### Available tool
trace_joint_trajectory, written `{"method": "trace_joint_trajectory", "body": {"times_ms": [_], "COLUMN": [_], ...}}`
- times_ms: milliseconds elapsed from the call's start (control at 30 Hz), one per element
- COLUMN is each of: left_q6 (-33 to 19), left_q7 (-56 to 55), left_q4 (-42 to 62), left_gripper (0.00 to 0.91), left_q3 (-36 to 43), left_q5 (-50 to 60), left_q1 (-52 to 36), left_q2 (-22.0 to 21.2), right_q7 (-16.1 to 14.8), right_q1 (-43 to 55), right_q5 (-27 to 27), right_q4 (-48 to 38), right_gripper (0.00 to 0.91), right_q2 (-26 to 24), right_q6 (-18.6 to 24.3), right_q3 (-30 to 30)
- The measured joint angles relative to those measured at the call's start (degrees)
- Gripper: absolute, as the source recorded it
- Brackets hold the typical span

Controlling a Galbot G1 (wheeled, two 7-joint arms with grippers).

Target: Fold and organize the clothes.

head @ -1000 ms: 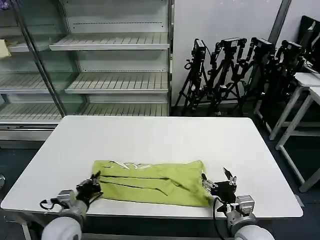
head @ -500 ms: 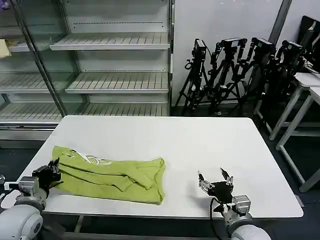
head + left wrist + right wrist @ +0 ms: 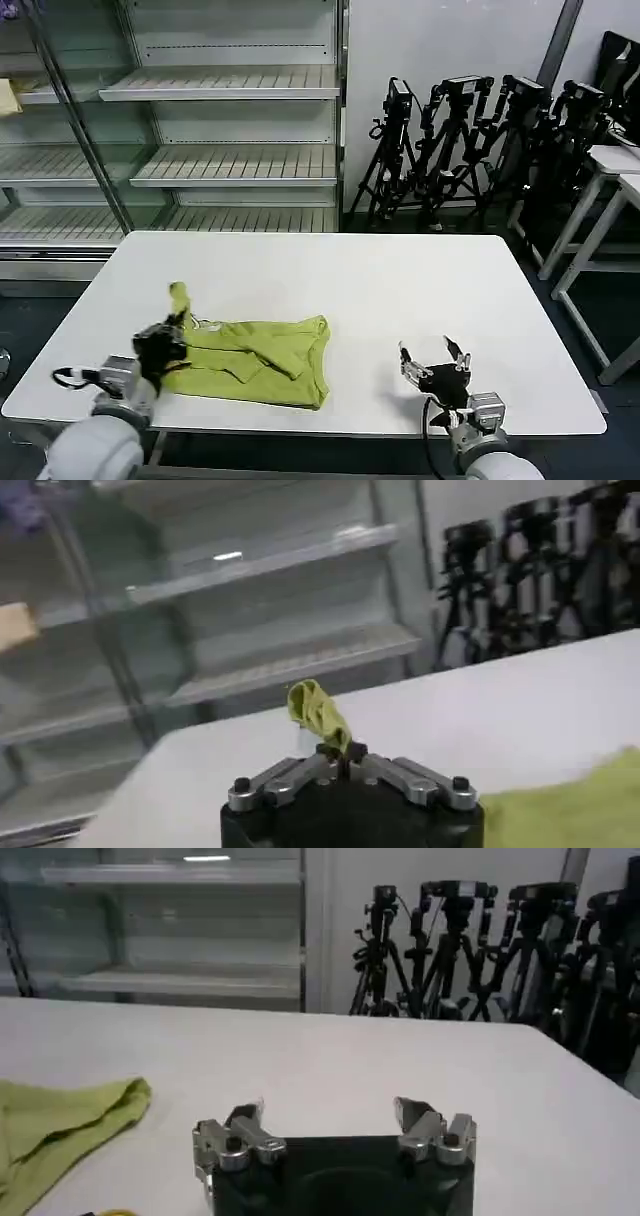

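Soft, light T-shirt [image 3: 255, 355] is lying bunched left of the table [image 3: 400, 290] centre; left gripper [image 3: 165, 340] is pinching its edge, right gripper [image 3: 432, 362] is waiting spread, well right of it.

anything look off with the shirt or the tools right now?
The T-shirt lies bunched and creased near the table's front-left edge, not flat. The left tool is shut on one corner, which sticks up as a twisted tuft. The right tool sits open, apart from the cloth.
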Motion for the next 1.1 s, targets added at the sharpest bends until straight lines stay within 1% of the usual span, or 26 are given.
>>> {"method": "trace_joint_trajectory", "body": {"times_ms": [200, 300, 500, 533, 567, 833, 867, 1100], "left_q6": [0.62, 1.14, 2.17, 2.28, 2.36, 2.82, 2.85, 3.07], "left_q7": [-0.39, -0.77, -1.54, -1.75, -1.96, -2.70, -2.75, -3.04], "left_q4": [-0.58, -0.57, -0.20, -0.08, 0.08, 0.82, 0.94, 1.26], "left_gripper": [0.010, 0.020, 0.010, 0.020, 0.010, 0.020, 0.010, 0.020], "left_q3": [7.14, 10.28, 15.40, 15.91, 16.43, 20.10, 20.36, 21.91], "left_q5": [2.23, 3.06, 3.14, 2.99, 2.73, -0.08, -0.33, -1.71], "left_q1": [-1.87, -2.70, -4.33, -4.67, -5.08, -7.52, -7.73, -8.48], "left_q2": [-2.24, -2.97, -4.50, -4.75, -4.99, -6.66, -6.77, -7.10], "right_q7": [0.00, 0.00, 0.00, 0.00, 0.00, 0.00, 0.00, 0.00], "right_q1": [0.04, 0.08, 0.04, 0.04, 0.03, -0.02, -0.01, 0.23], "right_q5": [-0.07, -0.09, -0.30, -0.35, -0.40, -0.63, -0.65, -0.73], "right_q4": [0.01, 0.02, 0.02, 0.02, 0.02, -0.07, -0.07, -0.33], "right_gripper": [0.907, 0.907, 0.907, 0.907, 0.907, 0.907, 0.907, 0.907], "right_q2": [0.05, 0.03, 0.27, 0.29, 0.30, 0.39, 0.38, 0.48], "right_q6": [0.12, 0.15, 0.22, 0.25, 0.26, 0.38, 0.39, 0.44], "right_q3": [0.60, 0.92, 1.23, 1.28, 1.35, 1.64, 1.63, 1.48]}}
